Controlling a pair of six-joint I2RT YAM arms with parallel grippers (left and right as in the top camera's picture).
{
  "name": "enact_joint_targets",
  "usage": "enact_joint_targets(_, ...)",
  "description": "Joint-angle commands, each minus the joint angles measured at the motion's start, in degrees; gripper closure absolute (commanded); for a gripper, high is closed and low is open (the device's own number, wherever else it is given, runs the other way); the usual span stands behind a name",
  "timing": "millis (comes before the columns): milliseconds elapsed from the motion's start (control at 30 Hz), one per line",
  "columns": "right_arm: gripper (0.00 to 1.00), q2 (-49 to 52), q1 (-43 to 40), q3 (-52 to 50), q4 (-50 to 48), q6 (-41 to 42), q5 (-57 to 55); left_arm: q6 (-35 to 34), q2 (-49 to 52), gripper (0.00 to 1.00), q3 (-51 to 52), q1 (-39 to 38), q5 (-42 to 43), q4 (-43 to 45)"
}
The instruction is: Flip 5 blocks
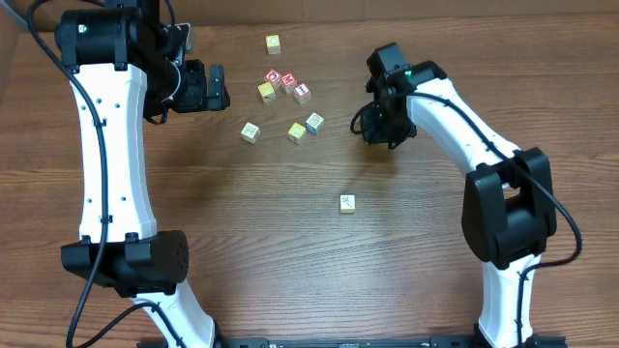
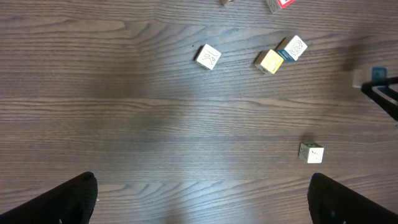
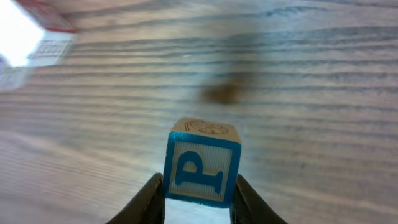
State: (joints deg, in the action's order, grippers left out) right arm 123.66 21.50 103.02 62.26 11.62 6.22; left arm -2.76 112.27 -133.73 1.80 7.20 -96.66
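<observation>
Your right gripper (image 3: pixel 199 200) pinches a square-edged wooden block (image 3: pixel 202 165) with a ridged blue P face, near the red-trimmed cube (image 3: pixel 38 30); your left gripper (image 2: pixel 205 202) is spread wide.

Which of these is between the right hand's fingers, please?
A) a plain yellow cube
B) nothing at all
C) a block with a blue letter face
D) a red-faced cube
C: in the right wrist view, the right hand has its fingers pressed against both sides of the blue-lettered block.
</observation>
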Motion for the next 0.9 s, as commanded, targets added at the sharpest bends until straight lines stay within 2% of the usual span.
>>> enact_joint_targets(0,0.71,-6.56,2.27,3.45,2.03,1.31,3.10,0.66,0.55,0.00,0.24,-0.33,-0.33,-0.13)
enact_joint_targets(200,0.71,-11.17,7.69,3.45,7.23,9.46,3.13,0.66,0.55,0.00,0.24,-0.33,-0.33,-0.15)
enact_joint_targets(433,0.70,-11.34,15.67,2.12,11.32,16.48,2.80,0.66,0.55,0.00,0.24,-0.33,-0.33,-0.13)
enact_joint_targets(667,0.70,-11.34,23.91,-5.09,6.75,27.63,-4.87,0.66,0.55,0.00,0.24,-0.33,-0.33,-0.13)
enact_joint_targets(867,0.68,-11.15,28.76,-11.56,-0.52,32.33,-13.99,0.66,0.55,0.00,0.24,-0.33,-0.33,-0.13)
